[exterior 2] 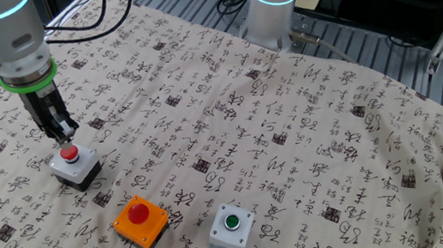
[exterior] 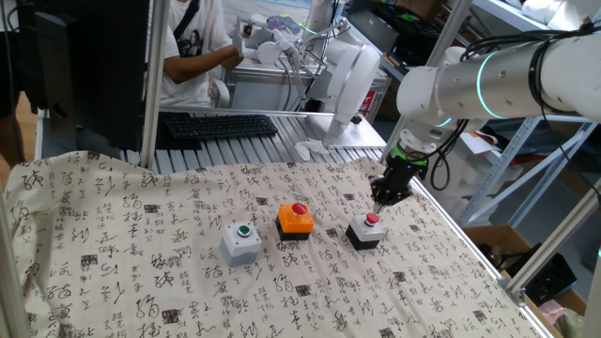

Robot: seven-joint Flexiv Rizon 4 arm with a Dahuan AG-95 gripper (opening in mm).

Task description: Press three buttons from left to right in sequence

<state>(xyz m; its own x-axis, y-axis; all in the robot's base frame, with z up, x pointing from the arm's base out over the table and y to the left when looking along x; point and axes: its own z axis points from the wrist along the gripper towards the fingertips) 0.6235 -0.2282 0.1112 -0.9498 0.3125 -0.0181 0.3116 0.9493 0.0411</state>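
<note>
Three buttons stand in a row on the calligraphy-print cloth [exterior: 141, 253]. The grey box with a green cap [exterior: 242, 242] [exterior 2: 232, 229] is at the left in one fixed view. The orange box with a red cap [exterior: 295, 220] [exterior 2: 140, 220] is in the middle. The white box with a red cap [exterior: 364, 232] [exterior 2: 75, 166] is at the right. My gripper [exterior: 379, 200] [exterior 2: 66, 137] points down with its fingers shut and nothing held. Its tip hangs just above the white box's red cap, with a small gap showing.
A black keyboard [exterior: 218, 125] and a seated person [exterior: 192, 47] are behind the table's far edge. A second white robot base [exterior 2: 274, 3] stands at the table's side. The metal table frame [exterior: 488, 272] runs along the right edge of the cloth.
</note>
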